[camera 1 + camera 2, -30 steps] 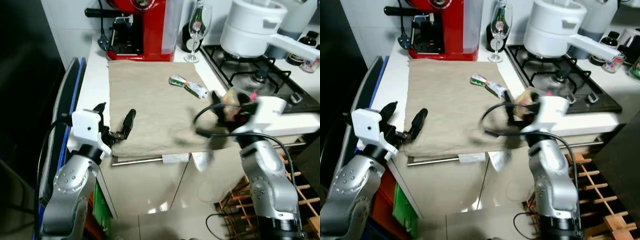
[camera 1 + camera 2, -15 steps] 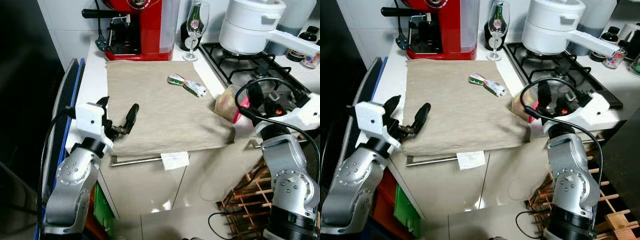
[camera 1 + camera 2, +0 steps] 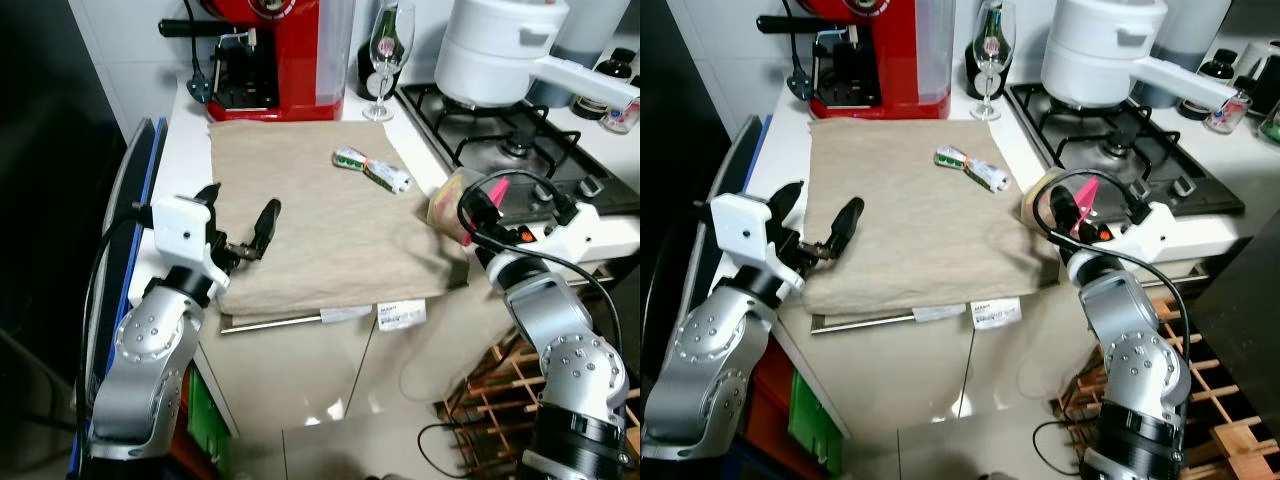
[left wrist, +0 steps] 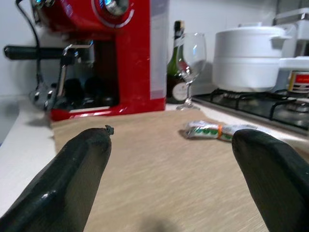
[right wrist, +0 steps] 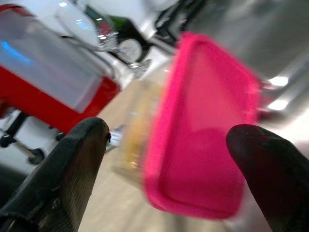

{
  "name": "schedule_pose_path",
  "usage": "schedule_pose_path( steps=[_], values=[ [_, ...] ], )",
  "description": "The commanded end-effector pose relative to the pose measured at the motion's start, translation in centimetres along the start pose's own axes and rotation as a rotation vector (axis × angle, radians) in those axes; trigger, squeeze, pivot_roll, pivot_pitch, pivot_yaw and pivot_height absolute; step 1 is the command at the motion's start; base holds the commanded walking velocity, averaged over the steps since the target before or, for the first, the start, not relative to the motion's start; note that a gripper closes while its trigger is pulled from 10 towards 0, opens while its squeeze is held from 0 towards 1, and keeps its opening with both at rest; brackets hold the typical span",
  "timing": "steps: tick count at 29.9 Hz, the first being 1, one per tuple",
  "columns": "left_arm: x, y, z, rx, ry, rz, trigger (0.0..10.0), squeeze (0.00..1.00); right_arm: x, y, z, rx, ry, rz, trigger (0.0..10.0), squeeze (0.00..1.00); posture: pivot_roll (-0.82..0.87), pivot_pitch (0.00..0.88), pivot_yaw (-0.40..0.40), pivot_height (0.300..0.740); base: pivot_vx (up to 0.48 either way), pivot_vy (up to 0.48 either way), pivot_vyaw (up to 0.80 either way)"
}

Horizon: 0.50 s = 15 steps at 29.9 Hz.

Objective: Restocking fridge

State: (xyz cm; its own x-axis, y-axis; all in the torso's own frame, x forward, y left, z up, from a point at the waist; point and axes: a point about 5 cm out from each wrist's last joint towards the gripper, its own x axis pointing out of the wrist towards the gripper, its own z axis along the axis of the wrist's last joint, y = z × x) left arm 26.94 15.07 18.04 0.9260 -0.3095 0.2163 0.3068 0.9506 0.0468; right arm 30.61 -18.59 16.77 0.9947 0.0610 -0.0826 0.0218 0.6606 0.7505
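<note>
Pickup stage of the restock, by my read: the right gripper is closing in on the clear plastic food container with a pink lid, fingers spread wide on either side of the lid, not gripping anything yet. The container is lying tipped on its side at the counter's right edge, where the beige linen cloth meets the gas hob. Next move calls for squaring the fingers across the tub and pinching firmly, since it is tilted and near the edge and could roll off. The right arm is bending up from below the counter with the wrist level with the tub. The left gripper is hovering open and empty over the cloth's near-left corner, pointing toward the small green-and-white wrapped packet near the cloth's right edge, toward the back.
</note>
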Motion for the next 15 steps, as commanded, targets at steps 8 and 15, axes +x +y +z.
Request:
schedule_pose_path(
  steps=[8, 15],
  values=[
    [0.3, 0.1, 0.1, 0.017, 0.004, 0.011, 10.0, 0.00, 3.6, 5.0, -1.8, -0.033, 0.068, 0.154, 10.0, 0.20, -0.01, 0.000, 0.002, 0.740, 0.000, 0.000, 0.00],
    [0.4, 0.2, 0.0, 0.018, 0.008, 0.022, 10.0, 0.00, 5.2, 7.4, -3.9, -0.061, 0.126, 0.234, 10.0, 0.20, 0.00, 0.000, -0.002, 0.740, 0.000, 0.000, 0.00]
  ],
)
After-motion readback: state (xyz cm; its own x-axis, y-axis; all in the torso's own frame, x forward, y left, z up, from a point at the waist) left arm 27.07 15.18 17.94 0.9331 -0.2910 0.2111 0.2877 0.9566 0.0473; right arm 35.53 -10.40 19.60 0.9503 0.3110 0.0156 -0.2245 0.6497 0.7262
